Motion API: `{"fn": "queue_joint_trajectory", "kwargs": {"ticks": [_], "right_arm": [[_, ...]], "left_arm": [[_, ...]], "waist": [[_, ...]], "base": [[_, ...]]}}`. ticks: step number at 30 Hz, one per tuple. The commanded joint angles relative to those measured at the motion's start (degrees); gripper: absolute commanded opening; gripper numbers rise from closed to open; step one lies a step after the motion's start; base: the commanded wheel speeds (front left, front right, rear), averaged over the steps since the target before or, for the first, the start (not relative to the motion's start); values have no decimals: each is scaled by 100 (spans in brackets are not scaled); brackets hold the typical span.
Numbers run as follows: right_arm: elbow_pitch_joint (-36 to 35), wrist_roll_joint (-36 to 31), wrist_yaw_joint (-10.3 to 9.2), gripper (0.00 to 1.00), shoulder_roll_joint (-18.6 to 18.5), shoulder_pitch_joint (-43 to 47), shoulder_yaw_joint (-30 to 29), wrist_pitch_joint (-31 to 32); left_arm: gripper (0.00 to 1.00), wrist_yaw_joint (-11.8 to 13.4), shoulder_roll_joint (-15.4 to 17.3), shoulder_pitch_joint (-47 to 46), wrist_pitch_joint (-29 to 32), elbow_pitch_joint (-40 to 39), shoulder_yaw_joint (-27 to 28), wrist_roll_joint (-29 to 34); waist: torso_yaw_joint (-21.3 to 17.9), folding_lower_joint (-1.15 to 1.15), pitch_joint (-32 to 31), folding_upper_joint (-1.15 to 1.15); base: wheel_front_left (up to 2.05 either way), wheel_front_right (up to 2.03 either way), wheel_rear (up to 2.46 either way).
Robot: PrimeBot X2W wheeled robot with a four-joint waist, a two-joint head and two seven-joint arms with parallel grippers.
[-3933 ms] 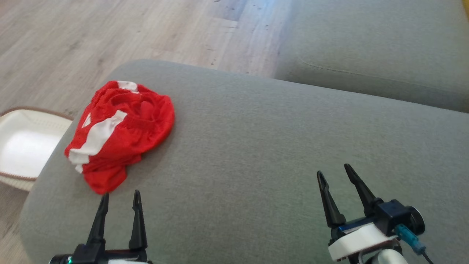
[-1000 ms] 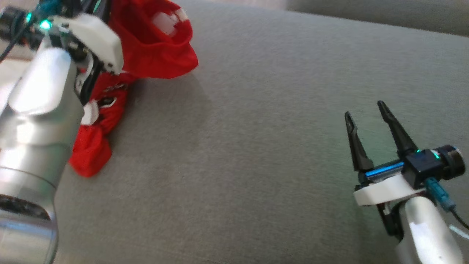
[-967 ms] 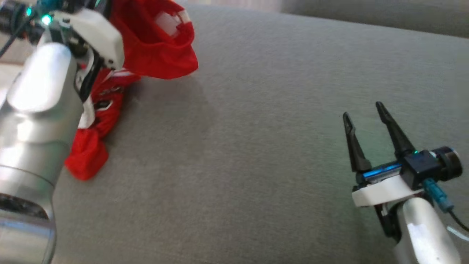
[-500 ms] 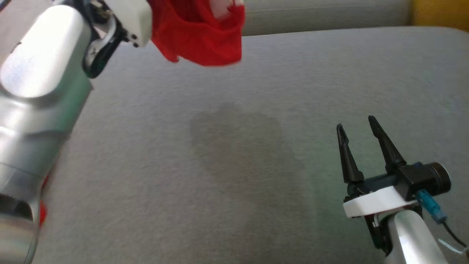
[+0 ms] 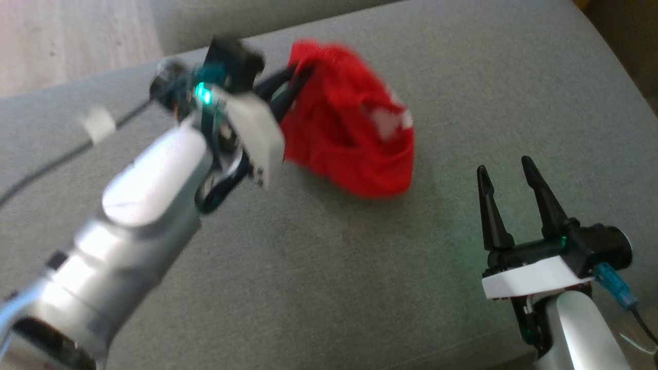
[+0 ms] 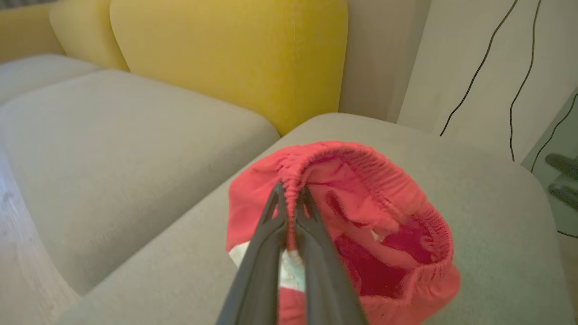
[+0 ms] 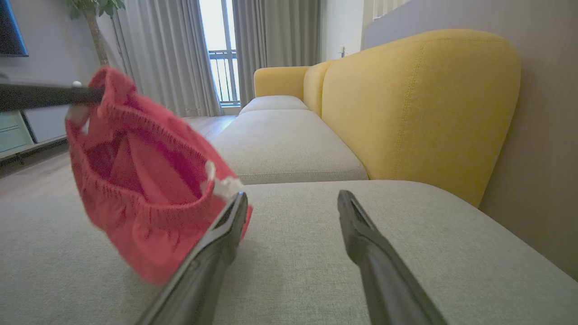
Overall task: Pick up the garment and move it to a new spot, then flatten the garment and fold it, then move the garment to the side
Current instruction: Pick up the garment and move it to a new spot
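Over the grey fabric sofa cushion (image 5: 308, 267), the crumpled red garment with white patches (image 5: 349, 139) is hanging bunched up like an open pouch, gathered elastic waistband on top. Left pincer (image 5: 299, 73) is pressed together, pinching that waistband. Right pincer (image 5: 504, 167) sits spread wide near the garment, holding nothing.

The left gripper (image 5: 300, 72) reaches well forward, pinched tight; the right gripper (image 5: 503, 165) sits low, fingers spread wide.
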Motion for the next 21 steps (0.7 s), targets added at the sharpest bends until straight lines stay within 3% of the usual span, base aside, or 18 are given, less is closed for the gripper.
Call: {"fn": "queue_joint_trajectory", "kwargs": {"ticks": [1,10,11,12,17,21], "right_arm": [[-225,47,-4,100,26,-261,148,-52],[-205,61,-4,100,26,-163,106,-52],[-195,45,-4,100,26,-136,93,-52],[-184,29,-4,100,26,-108,84,-52],[-114,-54,-4,100,27,93,77,-52],[-54,-75,-4,100,27,302,90,-52]], "left_arm": [[0,20,155,-157,-125,-30,220,-71],[0,167,-57,894,-1069,867,241,-258],[12,194,-104,957,-1183,919,263,-276],[100,232,-138,1005,-1311,958,274,-262],[100,561,-224,1328,-2149,1034,430,-184],[100,1065,-224,1844,-2555,796,877,-196]], "waist": [[-124,0,147,0],[-45,0,209,0],[12,0,172,0],[74,0,124,0],[434,0,-305,0],[738,0,-703,0]], "base": [[0,0,0],[0,0,0],[0,0,0],[0,0,0],[0,0,0],[0,0,0]]}}
